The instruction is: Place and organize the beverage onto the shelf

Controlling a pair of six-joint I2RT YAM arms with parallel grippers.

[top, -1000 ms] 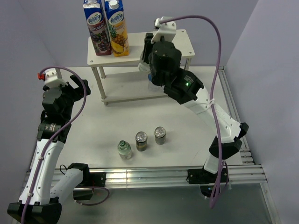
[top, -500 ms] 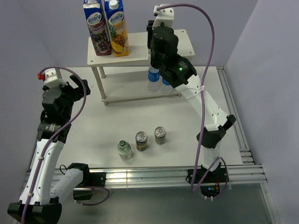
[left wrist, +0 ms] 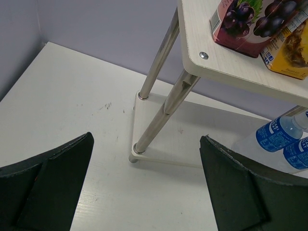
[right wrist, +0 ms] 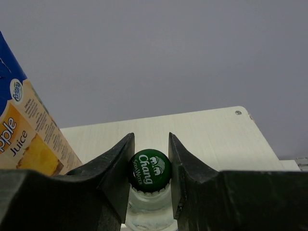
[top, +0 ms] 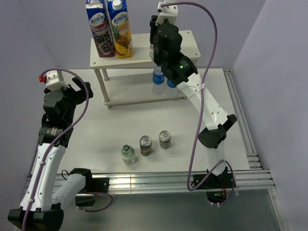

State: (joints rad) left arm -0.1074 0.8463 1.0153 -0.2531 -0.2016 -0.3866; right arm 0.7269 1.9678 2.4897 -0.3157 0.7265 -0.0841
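Right gripper (right wrist: 149, 156) has moved over the shelf (right wrist: 207, 130), clamping a green-capped bottle (right wrist: 149, 171); left gripper (left wrist: 147, 154) gapes

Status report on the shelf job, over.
Right gripper shut on green-capped bottle, at the shelf, top board. Left gripper open, empty. Pineapple juice carton shares that board.

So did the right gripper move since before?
Yes. The right gripper, clamped on the green-capped bottle, has moved away from the near side, from the shelf's front edge to over its top board.
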